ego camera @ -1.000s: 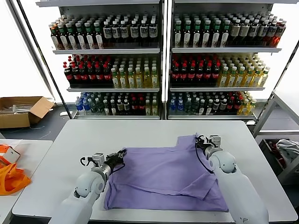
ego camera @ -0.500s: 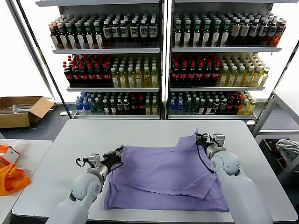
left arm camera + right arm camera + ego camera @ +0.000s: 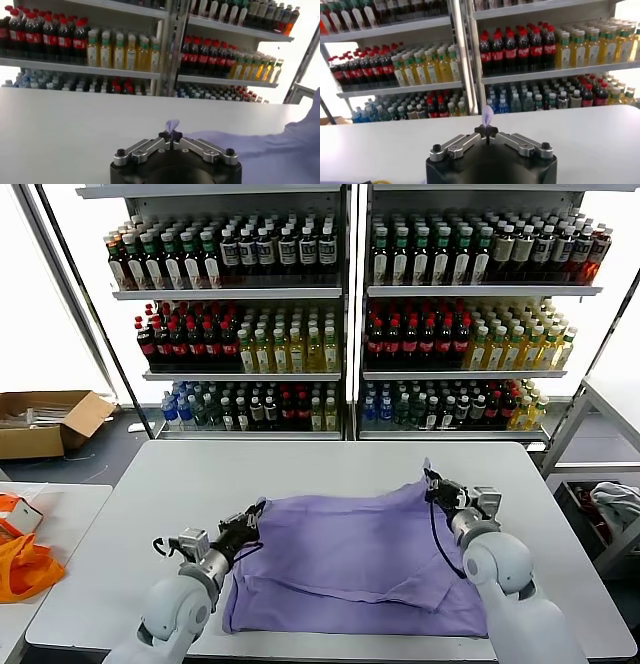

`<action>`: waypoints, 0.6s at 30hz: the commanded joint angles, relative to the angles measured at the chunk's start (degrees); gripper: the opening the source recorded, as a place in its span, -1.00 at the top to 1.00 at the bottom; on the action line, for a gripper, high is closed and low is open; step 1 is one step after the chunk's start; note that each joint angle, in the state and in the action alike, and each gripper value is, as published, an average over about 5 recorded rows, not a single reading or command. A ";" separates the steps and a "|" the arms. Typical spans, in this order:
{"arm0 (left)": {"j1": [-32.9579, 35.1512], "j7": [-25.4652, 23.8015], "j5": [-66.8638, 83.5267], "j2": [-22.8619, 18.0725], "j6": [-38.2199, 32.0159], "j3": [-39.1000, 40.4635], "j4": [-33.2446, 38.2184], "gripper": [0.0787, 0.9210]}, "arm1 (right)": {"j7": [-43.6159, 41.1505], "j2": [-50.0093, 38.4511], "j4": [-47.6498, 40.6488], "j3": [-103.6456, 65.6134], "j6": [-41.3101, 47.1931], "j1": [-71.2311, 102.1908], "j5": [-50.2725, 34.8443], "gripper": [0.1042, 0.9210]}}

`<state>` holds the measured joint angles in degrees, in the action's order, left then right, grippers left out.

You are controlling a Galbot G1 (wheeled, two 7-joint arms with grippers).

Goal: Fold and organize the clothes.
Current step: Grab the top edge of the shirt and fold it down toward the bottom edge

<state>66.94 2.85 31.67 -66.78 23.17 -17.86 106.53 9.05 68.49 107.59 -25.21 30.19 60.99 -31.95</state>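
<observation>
Lavender T-shirt (image 3: 350, 559), one only, lay spread on the white table (image 3: 300, 469) before the two bottle shelves (image 3: 345, 314). From the head camera, the left gripper (image 3: 250, 519) pinched the shirt's far-left corner and the right gripper (image 3: 432, 484) pinched its far-right corner, both corners lifted off the table. An orange bag (image 3: 22, 569) sat on a side table left of the main table. At the left wrist, the fingers (image 3: 165, 137) were pressed together on a small tuft of purple cloth. At the right wrist, the fingers (image 3: 480, 131) likewise nipped one purple tuft.
</observation>
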 commanded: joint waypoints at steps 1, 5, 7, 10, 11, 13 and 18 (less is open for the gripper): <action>11.22 -0.17 -2.74 0.93 -0.94 -2.12 10.14 0.99 | 1.59 0.04 10.28 -4.81 -0.97 11.10 0.34 0.99; 12.24 -0.16 -3.53 0.88 -0.94 -2.62 11.04 0.99 | 2.30 -0.88 10.60 -6.40 -0.72 11.66 -0.44 0.99; 12.95 -0.21 -4.12 0.70 -1.03 -2.68 11.42 0.99 | 2.50 -1.39 10.83 -7.04 -0.57 12.14 -0.80 0.99; 14.02 -0.23 -5.09 0.55 -1.12 -2.72 11.67 0.99 | 2.55 -2.21 11.04 -7.52 -0.47 13.57 -0.77 0.99; 14.40 -0.22 -5.34 0.55 -1.15 -2.76 11.66 0.99 | 2.57 -2.48 11.03 -7.62 -0.47 14.14 -0.66 0.99; 15.11 -0.24 -5.70 0.63 -1.25 -2.94 11.59 0.99 | 2.69 -3.06 10.85 -8.04 -0.50 15.20 -0.61 0.99; 16.43 -0.50 -6.11 1.24 -1.43 -3.50 11.96 0.99 | 2.61 -4.37 10.60 -8.86 -0.70 17.15 -0.40 0.99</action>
<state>79.06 2.55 27.02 -66.01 21.98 -20.70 115.95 11.25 65.55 116.27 -32.12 29.69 73.53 -32.51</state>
